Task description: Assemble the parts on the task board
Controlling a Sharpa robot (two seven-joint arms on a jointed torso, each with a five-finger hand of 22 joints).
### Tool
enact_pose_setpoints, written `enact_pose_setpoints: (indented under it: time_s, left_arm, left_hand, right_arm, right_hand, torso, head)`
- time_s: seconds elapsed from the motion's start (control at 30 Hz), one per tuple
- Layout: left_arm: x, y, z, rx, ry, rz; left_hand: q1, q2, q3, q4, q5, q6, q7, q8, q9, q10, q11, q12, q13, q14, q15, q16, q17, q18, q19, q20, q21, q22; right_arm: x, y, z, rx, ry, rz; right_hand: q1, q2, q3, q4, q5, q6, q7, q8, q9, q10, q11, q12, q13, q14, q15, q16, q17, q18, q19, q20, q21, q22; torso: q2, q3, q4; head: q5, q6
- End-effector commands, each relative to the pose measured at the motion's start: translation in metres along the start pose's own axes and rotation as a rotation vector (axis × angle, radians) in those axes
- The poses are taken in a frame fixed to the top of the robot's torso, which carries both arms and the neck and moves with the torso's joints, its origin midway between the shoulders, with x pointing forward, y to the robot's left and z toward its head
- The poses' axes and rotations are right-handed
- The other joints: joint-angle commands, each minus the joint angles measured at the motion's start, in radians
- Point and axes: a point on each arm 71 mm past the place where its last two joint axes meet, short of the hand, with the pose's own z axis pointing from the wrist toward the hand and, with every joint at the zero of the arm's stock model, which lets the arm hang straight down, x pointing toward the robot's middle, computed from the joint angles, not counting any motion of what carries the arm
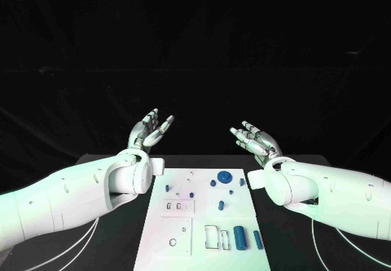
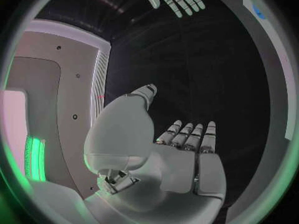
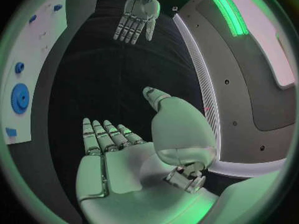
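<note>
The white task board (image 1: 175, 226) lies in the middle of the black table, running from near me toward the far side. Blue parts sit on it: a large gear (image 1: 225, 177) at the far end, a small gear (image 1: 213, 183) beside it, a thick cylinder (image 1: 239, 236) and a thin pin (image 1: 257, 239) at the near right. My left hand (image 1: 150, 130) is raised above the far left of the board, fingers apart, holding nothing. My right hand (image 1: 256, 140) is raised at the far right, also empty with fingers spread. In the right wrist view the large gear (image 3: 20, 97) lies on the board (image 3: 44, 40).
The black table (image 1: 106, 237) extends on both sides of the board. White cables (image 1: 81, 243) trail along the table under my left arm, and more cables (image 1: 326, 248) run under my right arm. A black backdrop stands behind.
</note>
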Motion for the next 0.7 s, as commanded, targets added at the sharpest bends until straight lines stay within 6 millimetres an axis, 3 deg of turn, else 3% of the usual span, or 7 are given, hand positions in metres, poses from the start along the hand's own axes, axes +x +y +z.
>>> enact_pose_setpoints:
  time_s: [0.03,0.23,0.27,0.33,0.43,0.5,0.7]
  left_arm:
    - [0.004,-0.003,0.000,0.040,0.048,-0.037]
    - [0.004,-0.003,0.000,0.040,0.048,-0.037]
    - [-0.006,-0.003,0.000,0.031,0.069,-0.069]
    - [-0.007,-0.003,0.000,0.031,0.073,-0.073]
    - [-0.009,-0.003,0.001,0.031,0.085,-0.075]
    - [-0.009,-0.003,0.000,0.030,0.101,-0.072]
    - [-0.010,-0.004,-0.004,0.029,0.171,-0.061]
  left_hand:
    - [0.055,-0.004,0.010,0.015,0.014,0.012,0.122,0.008,0.003,0.005,0.013,0.004,0.002,0.006,0.017,0.005,0.002,0.022,0.004,0.018,0.006,0.002]
    - [0.080,0.014,-0.001,0.008,0.013,0.091,0.142,0.041,0.026,0.099,0.037,0.018,0.012,0.117,0.045,0.037,0.026,0.011,0.054,0.023,0.030,0.015]
    - [0.089,0.014,0.001,0.005,0.013,0.134,0.148,0.060,0.039,0.148,0.043,0.028,0.018,0.196,0.048,0.063,0.043,0.008,0.109,0.023,0.053,0.027]
    - [0.110,0.012,0.008,-0.002,0.012,0.260,0.158,0.116,0.074,0.306,0.065,0.062,0.033,0.339,0.028,0.111,0.071,0.014,0.254,0.021,0.115,0.058]
    - [0.143,0.000,0.025,-0.014,0.011,0.400,0.153,0.173,0.108,0.530,0.047,0.095,0.041,0.621,-0.005,0.215,0.127,0.056,0.503,0.017,0.227,0.106]
    - [0.164,-0.008,0.041,-0.027,0.011,0.502,0.143,0.213,0.131,0.691,0.030,0.124,0.051,0.688,-0.026,0.243,0.140,0.081,0.561,0.016,0.257,0.114]
    - [0.175,-0.037,0.091,-0.030,0.009,0.664,0.105,0.256,0.149,0.848,-0.015,0.132,0.048,0.833,-0.075,0.296,0.178,0.100,0.674,-0.008,0.316,0.126]
  right_arm:
    - [0.010,0.003,0.003,0.009,0.174,0.025]
    - [0.010,0.005,0.004,0.011,0.205,0.020]
    - [-0.003,0.015,0.010,-0.105,0.221,-0.170]
    - [-0.007,0.017,0.011,-0.132,0.225,-0.241]
    - [-0.011,0.021,0.013,-0.168,0.237,-0.357]
    - [-0.013,0.023,0.013,-0.187,0.251,-0.439]
    - [-0.014,0.029,0.014,-0.224,0.304,-0.637]
  right_hand:
    - [0.120,-0.013,0.030,-0.040,0.001,0.064,0.176,0.019,0.014,0.076,0.009,0.015,0.009,0.076,0.002,0.021,0.013,0.022,0.032,0.016,0.019,0.010]
    - [0.221,-0.033,0.053,-0.122,-0.040,0.322,0.171,0.102,0.068,0.362,-0.012,0.066,0.033,0.343,-0.031,0.097,0.059,0.056,0.174,0.013,0.082,0.042]
    - [0.238,-0.038,0.058,-0.137,-0.042,0.394,0.169,0.128,0.083,0.467,-0.019,0.090,0.042,0.417,-0.040,0.121,0.071,0.064,0.224,0.012,0.103,0.053]
    - [0.253,-0.045,0.064,-0.155,-0.040,0.479,0.166,0.155,0.100,0.580,-0.029,0.106,0.045,0.537,-0.055,0.155,0.089,0.081,0.346,0.012,0.153,0.077]
    - [0.272,-0.058,0.091,-0.187,-0.032,0.646,0.153,0.205,0.129,0.710,-0.049,0.113,0.042,0.671,-0.083,0.192,0.105,0.109,0.476,0.011,0.209,0.097]
    - [0.275,-0.072,0.117,-0.204,-0.039,0.717,0.137,0.224,0.138,0.774,-0.068,0.112,0.041,0.743,-0.105,0.213,0.111,0.128,0.530,0.007,0.234,0.102]
    - [0.265,-0.100,0.162,-0.220,-0.051,0.766,0.122,0.222,0.136,0.843,-0.086,0.084,0.040,0.817,-0.126,0.219,0.110,0.131,0.590,-0.010,0.254,0.101]
  torso:
    - [0.000,0.0001,-0.0003]
    - [0.000,0.0001,-0.0003]
    - [0.019,-0.0014,0.0007]
    - [0.026,-0.0012,0.0024]
    - [0.031,-0.0018,0.0050]
    - [0.036,-0.0027,0.0062]
    - [0.057,-0.0050,0.0079]
  head:
    - [0.000,0.000]
    - [0.000,0.000]
    - [-0.008,-0.023]
    - [-0.009,-0.028]
    - [-0.013,-0.030]
    - [-0.015,-0.029]
    - [-0.020,-0.028]
